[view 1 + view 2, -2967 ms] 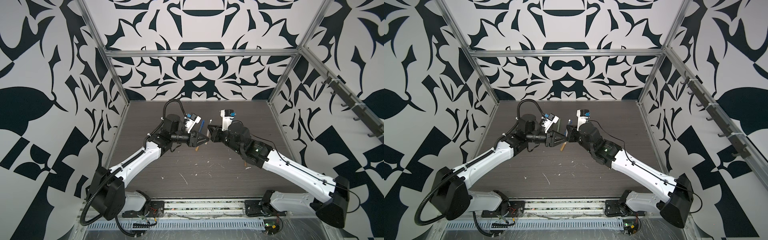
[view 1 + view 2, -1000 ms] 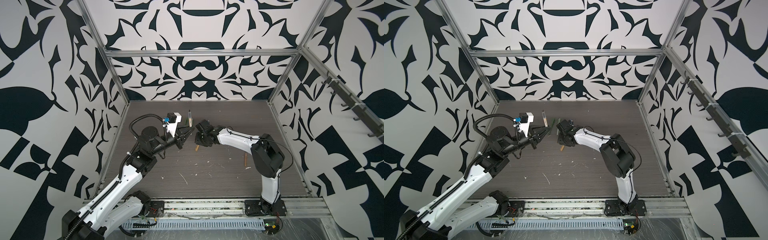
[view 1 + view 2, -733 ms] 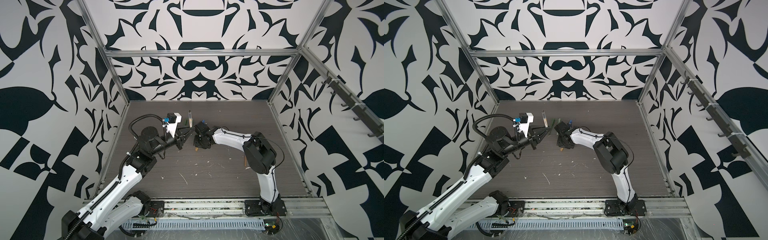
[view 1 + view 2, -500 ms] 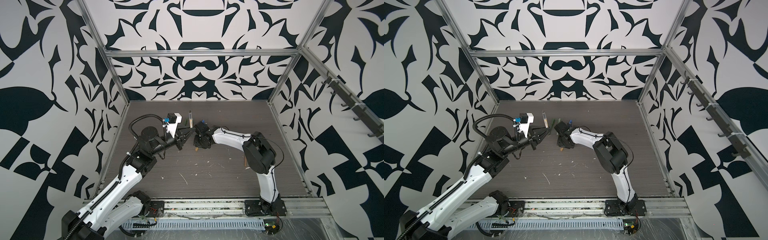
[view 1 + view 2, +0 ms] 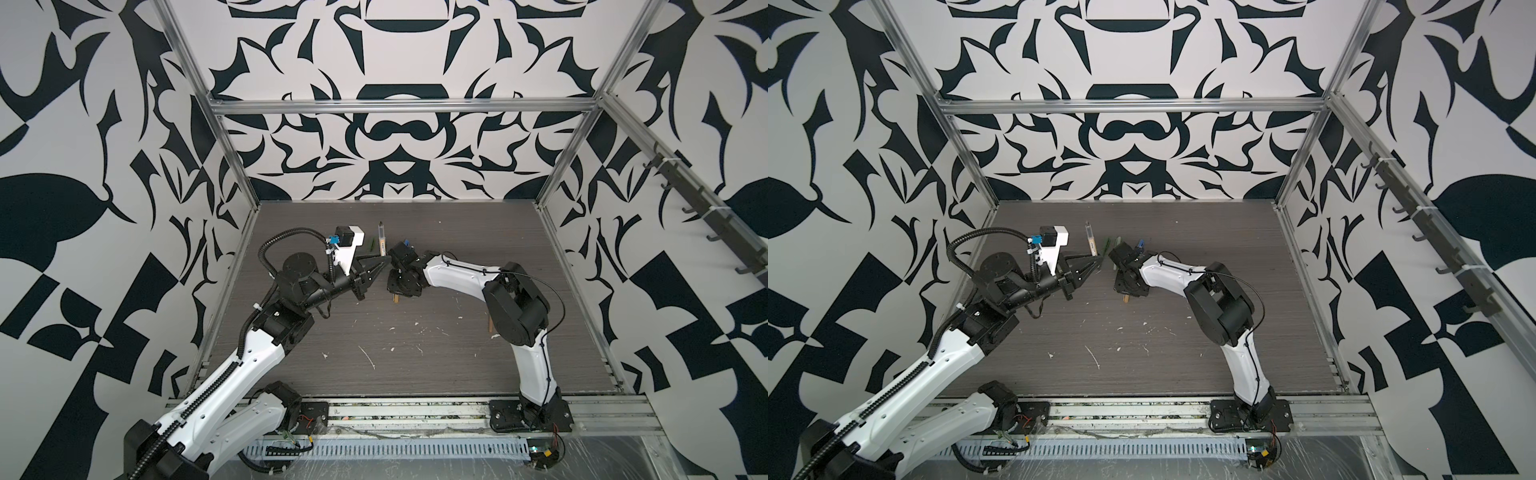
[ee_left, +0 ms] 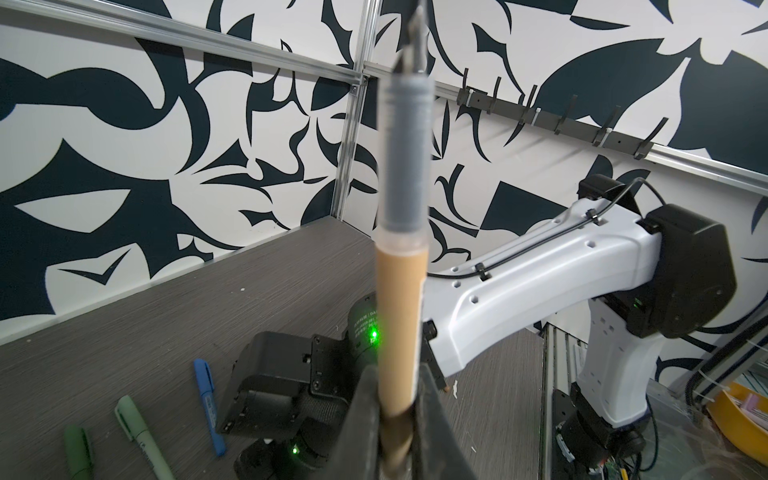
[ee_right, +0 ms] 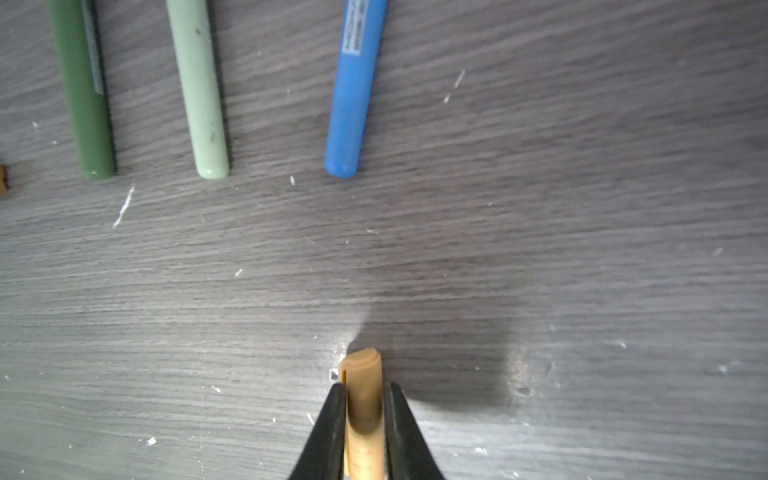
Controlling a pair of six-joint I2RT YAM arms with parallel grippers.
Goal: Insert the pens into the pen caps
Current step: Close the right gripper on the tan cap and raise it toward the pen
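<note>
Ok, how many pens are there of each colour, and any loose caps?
dark green pen: 1
pale green pen: 1
blue pen: 1
tan pen: 1
orange-brown pen: 1
tan pen cap: 1
Total: 6

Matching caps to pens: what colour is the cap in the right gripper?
The cap is tan; right wrist view.
</note>
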